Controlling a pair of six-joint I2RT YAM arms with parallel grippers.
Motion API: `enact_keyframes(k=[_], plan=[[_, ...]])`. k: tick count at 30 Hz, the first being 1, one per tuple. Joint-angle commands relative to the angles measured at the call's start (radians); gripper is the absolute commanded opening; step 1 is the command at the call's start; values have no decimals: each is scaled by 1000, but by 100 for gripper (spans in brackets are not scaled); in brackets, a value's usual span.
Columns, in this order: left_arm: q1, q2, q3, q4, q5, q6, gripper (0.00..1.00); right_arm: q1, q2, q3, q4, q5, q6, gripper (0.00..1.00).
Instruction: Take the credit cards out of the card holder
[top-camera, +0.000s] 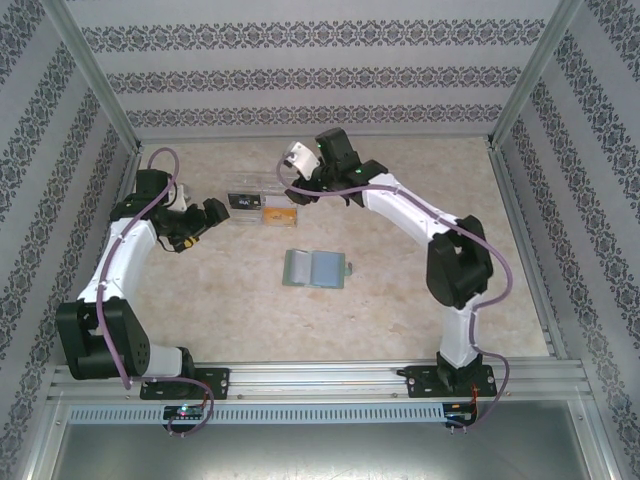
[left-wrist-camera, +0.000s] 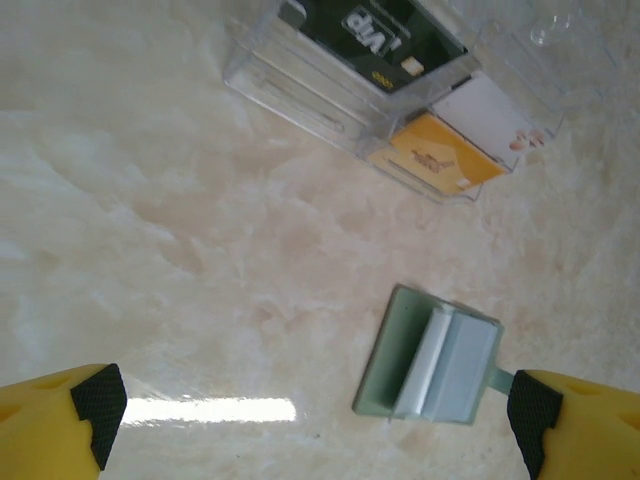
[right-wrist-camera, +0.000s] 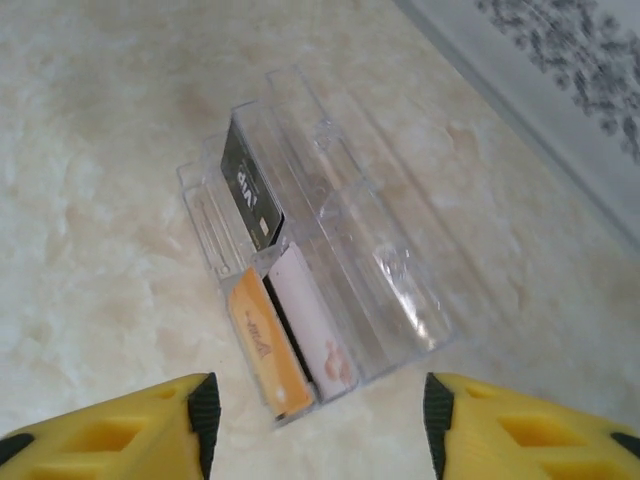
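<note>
From above, the card holder (top-camera: 316, 268) lay opened flat on the pale marbled table (top-camera: 420, 310), just below the centre of the frame and apart from both arms. Above it and a little to the left sat a clear plastic tray (top-camera: 262, 207), and the credit cards were in that tray, not in the holder. In the right wrist view the black card (right-wrist-camera: 250, 195) stood in the upper part of the tray. The orange card (right-wrist-camera: 266, 347) and the whitish card (right-wrist-camera: 312, 325) leaned side by side just below it. The right gripper (right-wrist-camera: 315, 420) hung over the tray's lower end, its yellow fingers (right-wrist-camera: 110, 435) spread wide at the bottom corners of the frame and gripping nothing. The left gripper (left-wrist-camera: 312, 425) was likewise spread wide and empty above the table. In its own view the holder lay at lower right, its small tab just beside the right-hand pad, with the tray along the top edge.
</note>
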Motion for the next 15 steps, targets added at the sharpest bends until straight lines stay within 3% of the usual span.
enact_keyframes(k=[1,5,8,15], plan=[[20,-77,-9,17,-94,-18,100,4,-156,-151,158,174,244,68],[20,-148,-37,67,-161,-43,100,-11,-366,-390,253,356,399,81],[18,-195,-53,100,-194,-61,100,-25,-525,-544,267,504,444,96],[8,-280,-127,250,-319,-164,100,-106,-855,-811,181,811,499,98]])
